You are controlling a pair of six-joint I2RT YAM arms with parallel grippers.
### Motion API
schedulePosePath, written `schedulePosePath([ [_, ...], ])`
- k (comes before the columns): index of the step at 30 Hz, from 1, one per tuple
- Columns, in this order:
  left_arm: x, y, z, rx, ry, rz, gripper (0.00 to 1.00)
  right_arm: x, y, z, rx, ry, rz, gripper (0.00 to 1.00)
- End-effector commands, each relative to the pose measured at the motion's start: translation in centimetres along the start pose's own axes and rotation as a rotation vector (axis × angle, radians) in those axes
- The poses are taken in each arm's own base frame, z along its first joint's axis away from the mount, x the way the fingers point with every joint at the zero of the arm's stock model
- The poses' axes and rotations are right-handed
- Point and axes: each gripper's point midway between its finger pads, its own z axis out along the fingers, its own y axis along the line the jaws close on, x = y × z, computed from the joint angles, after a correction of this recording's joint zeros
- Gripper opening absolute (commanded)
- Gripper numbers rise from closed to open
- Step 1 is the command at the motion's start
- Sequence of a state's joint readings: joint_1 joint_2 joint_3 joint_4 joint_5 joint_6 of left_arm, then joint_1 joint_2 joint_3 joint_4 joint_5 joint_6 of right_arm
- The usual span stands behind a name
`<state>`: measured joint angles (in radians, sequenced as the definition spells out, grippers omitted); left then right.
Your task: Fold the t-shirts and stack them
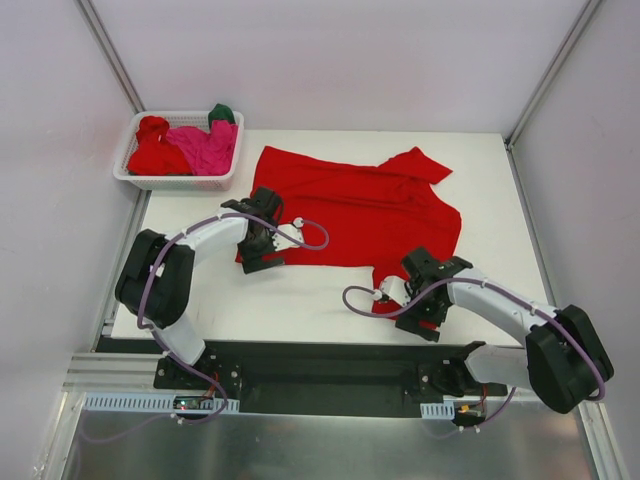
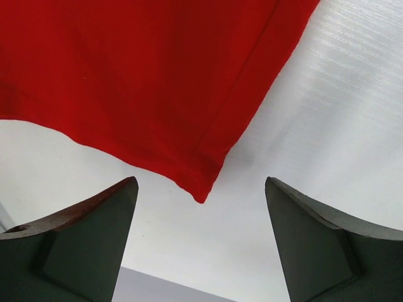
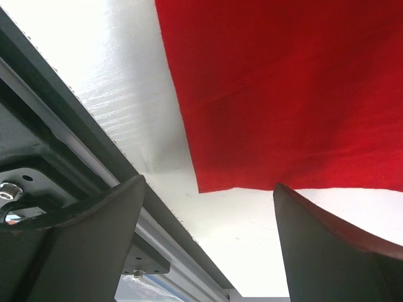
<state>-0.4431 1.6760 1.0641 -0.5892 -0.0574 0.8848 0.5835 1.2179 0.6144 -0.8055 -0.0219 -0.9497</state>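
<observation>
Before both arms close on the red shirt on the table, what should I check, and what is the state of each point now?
1. The left gripper open and empty: ok.
2. The right gripper open and empty: ok.
3. A corner of the red t-shirt between the left fingers: ok, roughly centred.
4. Another corner between the right fingers: ok, though off centre.
5. Shirt lying flat: not ok, creased and folded near the far sleeve.
6. The other shirts out of the way: ok, inside the basket.
</observation>
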Motion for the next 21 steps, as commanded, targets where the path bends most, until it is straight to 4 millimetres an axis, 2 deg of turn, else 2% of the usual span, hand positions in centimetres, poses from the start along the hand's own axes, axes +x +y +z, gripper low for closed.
schedulePosePath([
  [1,0.6,-1.4,0.4,0.077,0.008,-0.011,0.82,0.3,1.0,-0.3,-0.032,-0.004,0.0,0.84],
  [10,1.7,-2.4,1.2,0.11,0.054,-0.025,0.81,0.3,0.6,-0.1,-0.009,0.004,-0.014,0.76],
  [15,2.1,-2.9,1.7,0.127,0.075,-0.019,0.81,0.1,0.5,-0.1,-0.01,0.007,-0.024,0.68],
  [21,1.9,-2.7,2.0,0.132,0.076,-0.025,0.78,-0.2,0.4,-0.3,-0.012,0.0,-0.021,0.65],
])
